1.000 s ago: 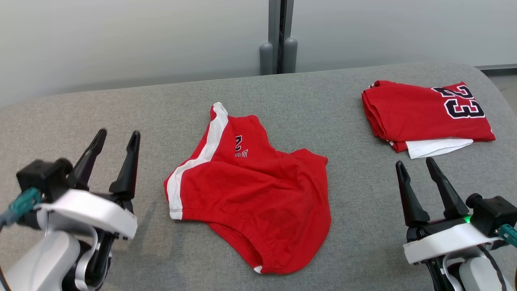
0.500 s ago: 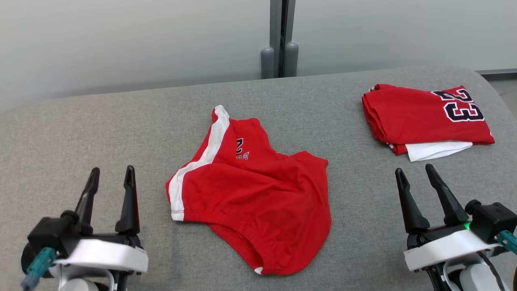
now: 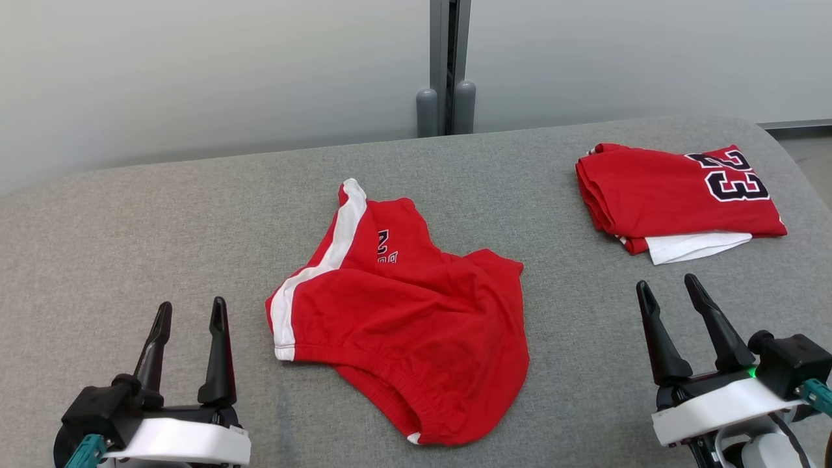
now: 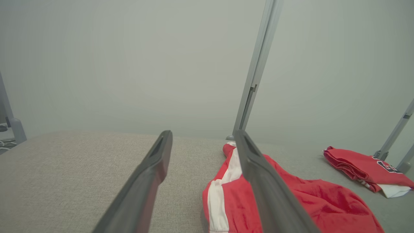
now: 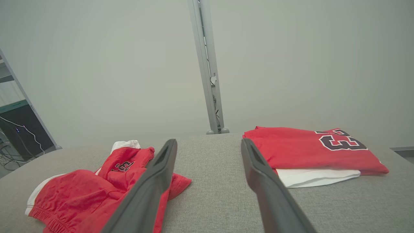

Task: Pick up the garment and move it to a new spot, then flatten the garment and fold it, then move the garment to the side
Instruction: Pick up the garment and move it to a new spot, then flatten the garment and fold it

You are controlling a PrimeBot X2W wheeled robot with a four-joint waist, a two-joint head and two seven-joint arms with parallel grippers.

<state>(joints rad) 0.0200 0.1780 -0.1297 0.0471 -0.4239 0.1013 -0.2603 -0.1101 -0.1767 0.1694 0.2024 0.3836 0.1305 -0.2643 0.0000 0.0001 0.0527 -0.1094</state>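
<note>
Crumpled red shorts (image 3: 403, 318) with a white side stripe and dark lettering lie in the middle of the grey padded table (image 3: 130, 247). In the left wrist view the shorts (image 4: 291, 200) lie to the right of my fingers, and in the right wrist view the shorts (image 5: 90, 191) lie to the left. My left gripper (image 3: 190, 311) hovers open at the lower left, apart from the cloth, holding nothing. At the lower right my right gripper (image 3: 667, 287) also stands open and holds nothing.
A folded red jersey (image 3: 676, 192) with the number 23, over a white garment (image 3: 699, 246), rests at the table's far right. A grey post (image 3: 446, 65) rises behind the table against a pale wall. Bare grey table stretches to the left.
My left gripper has dropped toward the lower left and drawn back from the shorts. The head camera has shifted slightly. The right gripper and the shorts have stayed put.
</note>
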